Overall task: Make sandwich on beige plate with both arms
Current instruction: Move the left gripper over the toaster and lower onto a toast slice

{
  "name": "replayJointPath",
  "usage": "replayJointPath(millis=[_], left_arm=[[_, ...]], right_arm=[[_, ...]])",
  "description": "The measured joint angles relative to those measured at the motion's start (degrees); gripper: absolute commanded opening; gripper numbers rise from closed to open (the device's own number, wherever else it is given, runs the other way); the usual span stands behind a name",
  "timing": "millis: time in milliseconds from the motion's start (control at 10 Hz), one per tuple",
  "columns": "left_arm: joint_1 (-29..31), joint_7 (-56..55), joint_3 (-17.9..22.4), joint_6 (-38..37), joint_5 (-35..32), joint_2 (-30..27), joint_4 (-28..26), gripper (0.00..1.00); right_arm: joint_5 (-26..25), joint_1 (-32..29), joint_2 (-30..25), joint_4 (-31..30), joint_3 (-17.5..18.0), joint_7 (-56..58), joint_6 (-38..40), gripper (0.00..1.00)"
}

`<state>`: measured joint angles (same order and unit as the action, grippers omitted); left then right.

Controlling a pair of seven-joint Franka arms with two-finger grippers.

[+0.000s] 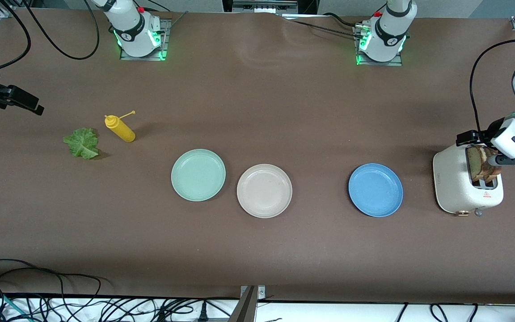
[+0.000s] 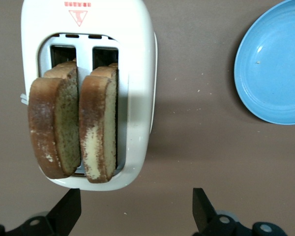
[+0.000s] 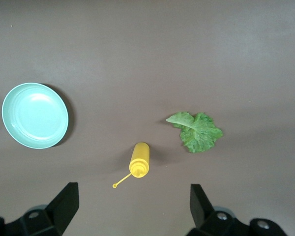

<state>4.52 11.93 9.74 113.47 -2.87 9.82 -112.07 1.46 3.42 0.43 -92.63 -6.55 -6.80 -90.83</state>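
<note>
We find the left gripper (image 2: 132, 209) spread and empty over the toaster (image 1: 458, 188), ready for its 2 bread slices (image 2: 73, 128). The right gripper (image 3: 130, 206), likewise spread, hangs above the lettuce (image 1: 82, 142); the beige plate (image 1: 264, 190) lies bare mid-table.

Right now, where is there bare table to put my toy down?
The widest bare patch lies between the beige plate and the blue plate. Another runs from the three plates up to the arm bases. It is crowded by the lettuce leaf and mustard bottle, and around the toaster.
</note>
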Motion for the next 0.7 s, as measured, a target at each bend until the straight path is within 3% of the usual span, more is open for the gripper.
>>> replayJointPath(millis=[299, 699], left_arm=[[1.21, 1.43, 0.08, 2.89, -0.02, 1.94, -0.06, 1.0], [1.31, 1.93, 0.08, 3.58, -0.1, 2.48, -0.02, 0.89]], right_arm=[[0.0, 0.0, 0.0, 0.0, 0.0, 0.0, 0.0, 1.0], [0.0, 0.0, 0.0, 0.0, 0.0, 0.02, 0.0, 1.0]])
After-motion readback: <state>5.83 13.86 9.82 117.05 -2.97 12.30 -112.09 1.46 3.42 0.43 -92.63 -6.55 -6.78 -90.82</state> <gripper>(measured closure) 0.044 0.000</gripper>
